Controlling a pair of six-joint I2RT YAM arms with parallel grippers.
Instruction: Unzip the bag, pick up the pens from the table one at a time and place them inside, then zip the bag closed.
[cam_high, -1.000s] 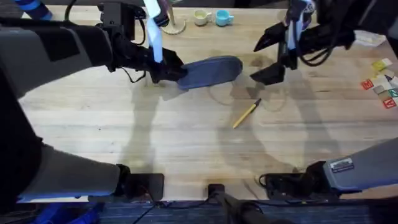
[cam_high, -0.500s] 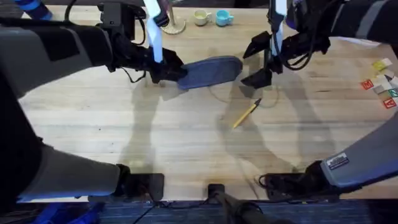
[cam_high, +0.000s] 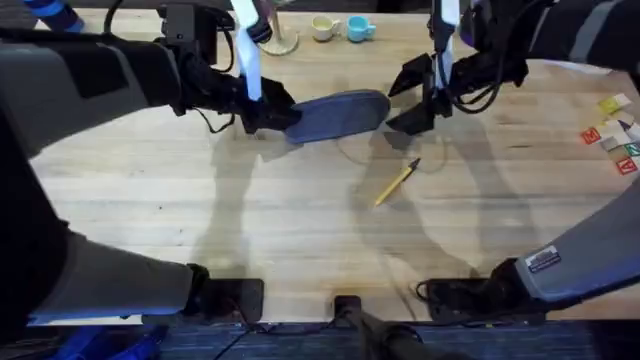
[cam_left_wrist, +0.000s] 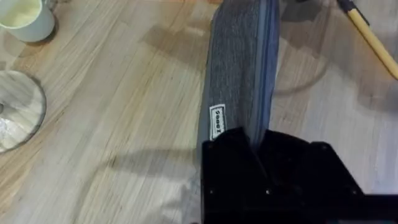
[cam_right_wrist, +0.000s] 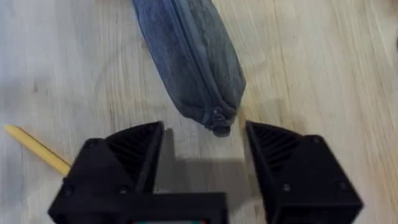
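The table (cam_high: 300, 230) is a broad light wooden top with visible grain, and both arms reach out over its far half. The bag (cam_high: 340, 113), a blue-grey fabric pouch, is held above the table between the 2 grippers, its long axis running roughly left to right, its zipper closed along its length as the left wrist view shows (cam_left_wrist: 245, 68).

The left gripper (cam_high: 268, 115) is clenched on the left end of the bag; in the left wrist view its black fingers (cam_left_wrist: 230, 168) press together over the fabric just below a small white label (cam_left_wrist: 217, 121).

The right gripper (cam_high: 410, 98) hangs just beside the right end of the bag with its jaws spread wide and grasping nothing. In the right wrist view the rounded end of the bag (cam_right_wrist: 189, 59) and its zipper pull (cam_right_wrist: 220, 129) sit in the gap between the 2 black fingers (cam_right_wrist: 134, 155), touching neither.

1 yellow-orange pen (cam_high: 396, 182) with a dark tip lies on the table nearer the arm bases than the bag, well apart from it, angled diagonally.

At the far edge stand 2 small cups (cam_high: 342, 28) and a clear glass base (cam_high: 280, 42).
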